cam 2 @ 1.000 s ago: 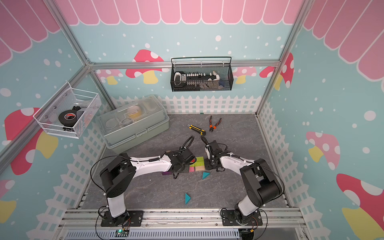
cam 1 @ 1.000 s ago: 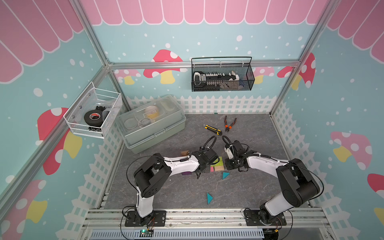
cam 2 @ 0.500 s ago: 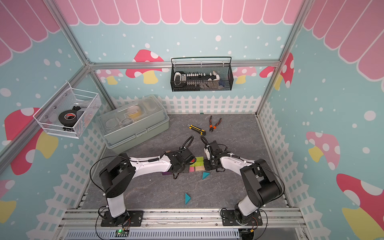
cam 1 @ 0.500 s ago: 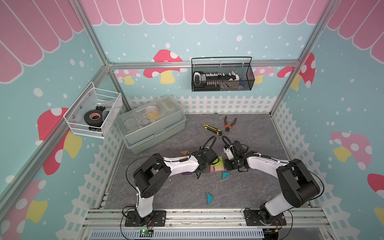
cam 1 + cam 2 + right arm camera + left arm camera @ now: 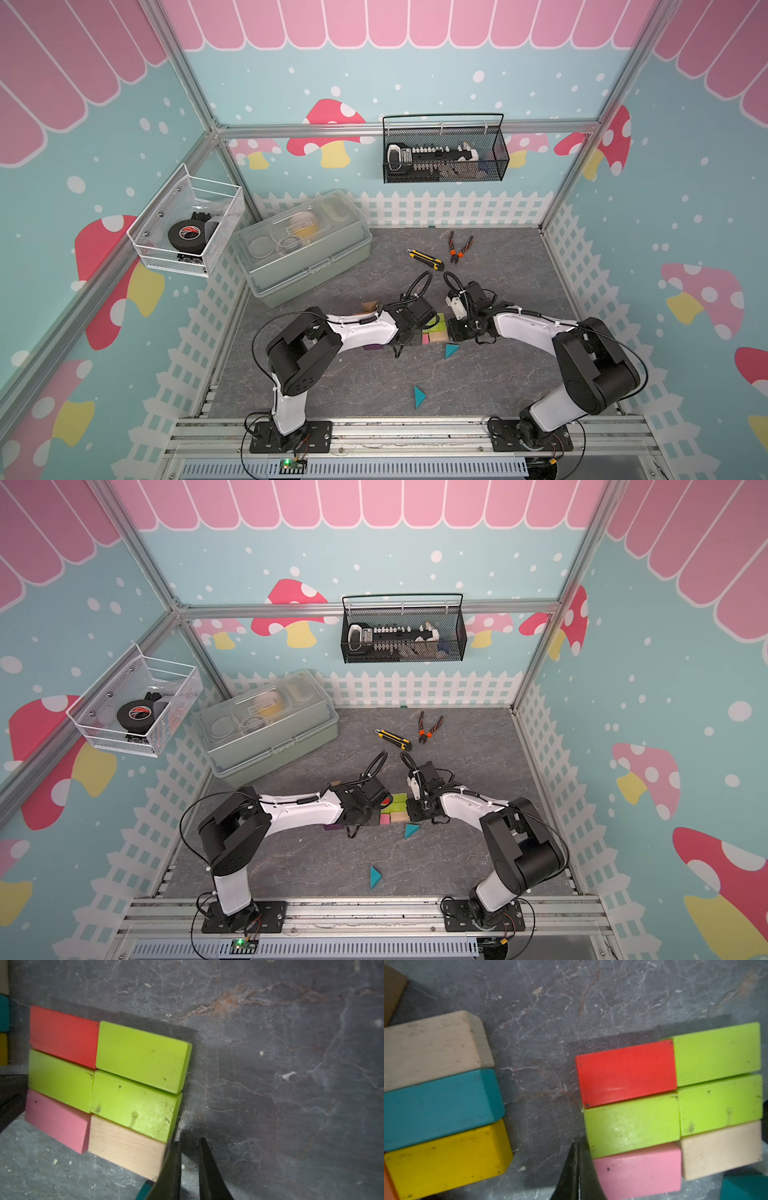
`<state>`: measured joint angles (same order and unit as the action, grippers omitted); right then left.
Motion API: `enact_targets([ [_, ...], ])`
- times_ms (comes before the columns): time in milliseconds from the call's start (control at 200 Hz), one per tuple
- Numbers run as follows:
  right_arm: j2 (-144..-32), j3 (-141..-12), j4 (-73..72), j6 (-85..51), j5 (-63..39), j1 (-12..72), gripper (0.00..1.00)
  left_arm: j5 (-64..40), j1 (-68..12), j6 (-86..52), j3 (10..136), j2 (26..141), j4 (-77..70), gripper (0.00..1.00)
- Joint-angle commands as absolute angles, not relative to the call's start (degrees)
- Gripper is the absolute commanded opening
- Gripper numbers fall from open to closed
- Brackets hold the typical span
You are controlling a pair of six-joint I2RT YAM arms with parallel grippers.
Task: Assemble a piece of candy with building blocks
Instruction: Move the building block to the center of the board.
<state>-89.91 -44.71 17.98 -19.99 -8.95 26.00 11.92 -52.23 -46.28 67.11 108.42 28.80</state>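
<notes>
Six building blocks lie packed in a flat rectangle (image 5: 437, 329): one red (image 5: 626, 1073), three green (image 5: 631, 1126), one pink (image 5: 637, 1172) and one tan (image 5: 126, 1147). My left gripper (image 5: 577, 1146) is shut and empty, its tip against the pink and green end of the rectangle. At the opposite end, my right gripper (image 5: 189, 1142) is open and empty, one finger touching the tan block. A second row of tan (image 5: 431, 1049), teal (image 5: 440, 1107) and yellow (image 5: 446, 1159) blocks lies under the left arm. Two teal wedges (image 5: 451, 350) (image 5: 419, 397) lie loose nearer the front.
A purple block (image 5: 376, 347) and a brown block (image 5: 369, 306) peek out beside the left arm. A utility knife (image 5: 424, 259) and pliers (image 5: 459, 247) lie behind the arms. A closed storage box (image 5: 303, 245) stands at the back left. A white fence rims the floor.
</notes>
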Motion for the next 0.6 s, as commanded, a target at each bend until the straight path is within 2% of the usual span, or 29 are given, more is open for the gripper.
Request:
enact_targets([
  [0,-90.8,-43.9,18.6,-21.0,-9.6,26.7,0.18,11.1,-52.6,-47.5,66.0,109.4,28.6,0.06],
  [595,-90.6,-43.7,18.6,-20.9,-7.6,26.7,0.17,11.0,-53.3,-48.8,60.4,105.9,28.3,0.07],
])
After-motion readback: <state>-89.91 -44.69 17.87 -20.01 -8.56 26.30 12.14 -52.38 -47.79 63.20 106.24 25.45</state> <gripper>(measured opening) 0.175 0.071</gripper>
